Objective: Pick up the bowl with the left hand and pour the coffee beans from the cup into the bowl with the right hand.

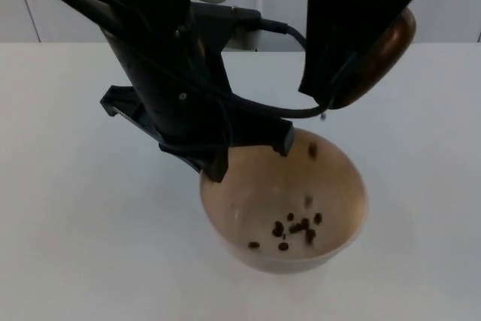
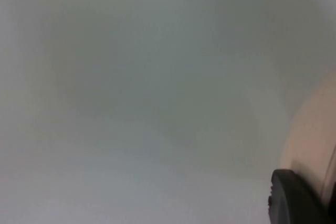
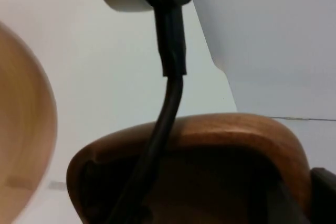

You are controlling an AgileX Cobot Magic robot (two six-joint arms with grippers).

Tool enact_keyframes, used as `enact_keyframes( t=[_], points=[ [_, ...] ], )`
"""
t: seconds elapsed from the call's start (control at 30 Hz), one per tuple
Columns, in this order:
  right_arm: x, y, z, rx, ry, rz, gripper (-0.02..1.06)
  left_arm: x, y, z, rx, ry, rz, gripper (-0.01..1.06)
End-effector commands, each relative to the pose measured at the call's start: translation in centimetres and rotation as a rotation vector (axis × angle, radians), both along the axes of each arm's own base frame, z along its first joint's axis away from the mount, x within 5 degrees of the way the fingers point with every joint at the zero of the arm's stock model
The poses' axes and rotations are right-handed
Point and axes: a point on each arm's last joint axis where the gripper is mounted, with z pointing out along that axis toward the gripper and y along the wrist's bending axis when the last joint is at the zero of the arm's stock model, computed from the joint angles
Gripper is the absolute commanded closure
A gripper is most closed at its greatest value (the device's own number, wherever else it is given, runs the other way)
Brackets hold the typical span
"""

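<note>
Pale tan bowl (image 1: pixel 338 208), dark brown coffee beans (image 1: pixel 294 229), glossy brown wooden cup (image 1: pixel 379 54), white table (image 1: pixel 83 223)

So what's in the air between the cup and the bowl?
In the top view, a coffee bean is falling from the tilted cup toward the bowl, where more beans lie.

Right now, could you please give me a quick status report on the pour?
Left end effector shut on bowl rim, bowl held up. Right end effector holds brown cup tipped above it. Coffee beans landing in bowl. Nothing in the way.
</note>
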Motion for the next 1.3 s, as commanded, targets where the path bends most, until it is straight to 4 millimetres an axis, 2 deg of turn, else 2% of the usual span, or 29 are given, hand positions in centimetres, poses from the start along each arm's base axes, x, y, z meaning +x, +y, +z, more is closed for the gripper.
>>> enact_keyframes(
  t=[0.0, 0.33, 0.5, 0.73, 1.27],
  points=[
    [-0.1, 0.8, 0.2, 0.03, -0.033, 0.051, 1.04, -0.1, -0.5, 0.5, -0.028, -0.016, 0.002, 1.05],
    [0.0, 0.9, -0.1, 0.02, -0.036, 0.053, 1.04, -0.1, -0.5, 0.5, -0.029, -0.018, 0.002, 1.05],
    [0.9, 0.7, -1.0, 0.021, -0.024, 0.011, 1.04, -0.1, -0.5, 0.5, -0.029, -0.018, 0.002, 1.05],
    [1.1, 1.1, -2.2, 0.045, -0.009, -0.023, 1.04, -0.1, -0.5, 0.5, -0.03, -0.02, 0.002, 1.05],
    [1.3, 0.7, -2.0, 0.068, 0.003, -0.048, 1.04, -0.1, -0.5, 0.5, -0.029, -0.019, 0.002, 1.05]
  ],
)
